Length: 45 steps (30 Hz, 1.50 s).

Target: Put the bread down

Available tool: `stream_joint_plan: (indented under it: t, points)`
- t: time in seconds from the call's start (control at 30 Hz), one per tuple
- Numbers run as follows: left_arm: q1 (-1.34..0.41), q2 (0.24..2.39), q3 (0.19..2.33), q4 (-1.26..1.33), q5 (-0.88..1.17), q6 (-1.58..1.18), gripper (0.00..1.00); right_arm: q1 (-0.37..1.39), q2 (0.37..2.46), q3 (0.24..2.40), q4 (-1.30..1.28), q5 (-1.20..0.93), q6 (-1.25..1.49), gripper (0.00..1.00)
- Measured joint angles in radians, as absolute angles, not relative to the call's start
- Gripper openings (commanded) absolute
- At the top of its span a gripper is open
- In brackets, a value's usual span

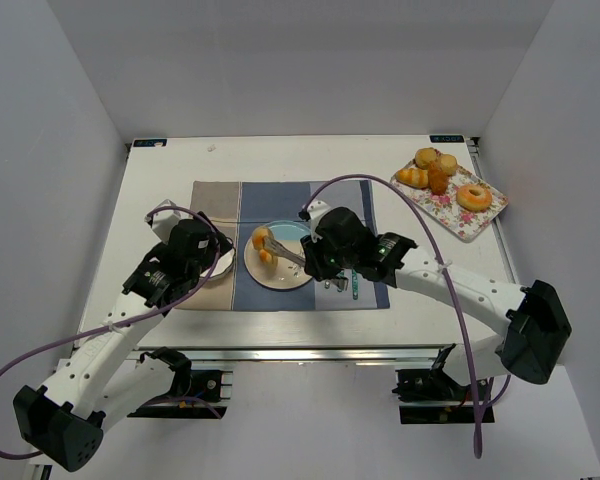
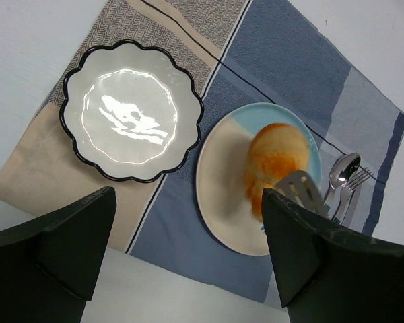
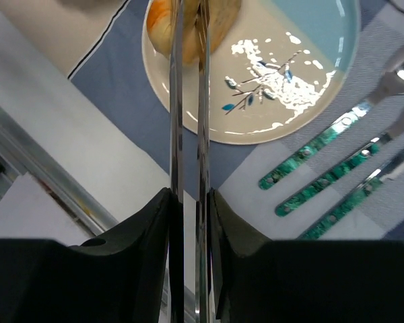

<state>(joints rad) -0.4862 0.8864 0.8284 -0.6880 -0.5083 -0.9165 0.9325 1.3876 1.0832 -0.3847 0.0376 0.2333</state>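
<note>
Bread (image 2: 276, 161): pinched at the tip of the tongs (image 3: 187, 134), over the left part of the plate (image 3: 289, 81); resting or just lifted, cannot tell.
Right gripper (image 3: 188, 222): fingers pressed against the two tong arms, squeezing them nearly parallel.
Left gripper (image 2: 188, 256): spread wide, holding nothing, hanging over the near-left part of the placemat (image 1: 215, 200).
Left of the plate: scalloped dish (image 2: 131, 114) with a dark rim, glossy inside, just beside the plate.
Right of the plate: cutlery (image 3: 310, 158) with teal handles, lying side by side on the placemat.
Far right corner: flowered tray (image 1: 470, 225) carrying pastries (image 1: 430, 170) and a doughnut (image 1: 472, 196), well apart from the plate.
In the way: from above, right wrist covering the plate's right side, left wrist hiding much of the scalloped dish; purple cable (image 1: 400, 195) arching over the placemat's right end.
</note>
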Motion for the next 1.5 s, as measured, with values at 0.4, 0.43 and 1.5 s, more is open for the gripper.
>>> stream_joint_plan:
  t: [0.4,0.43,1.5]
  points:
    - [-0.486,0.886,0.825,-0.680,-0.508,-0.914,0.98,0.958,1.381,1.155,-0.476,0.213,0.229,0.33]
    - [-0.486,0.886,0.825,-0.680,-0.508,-0.914,0.98,0.961,1.396,1.158,-0.481,0.214,0.229,0.35]
    - [-0.486,0.883,0.811,-0.672,-0.509,-0.907,0.98,0.686,1.237,1.204,-0.537,0.280,0.287,0.44]
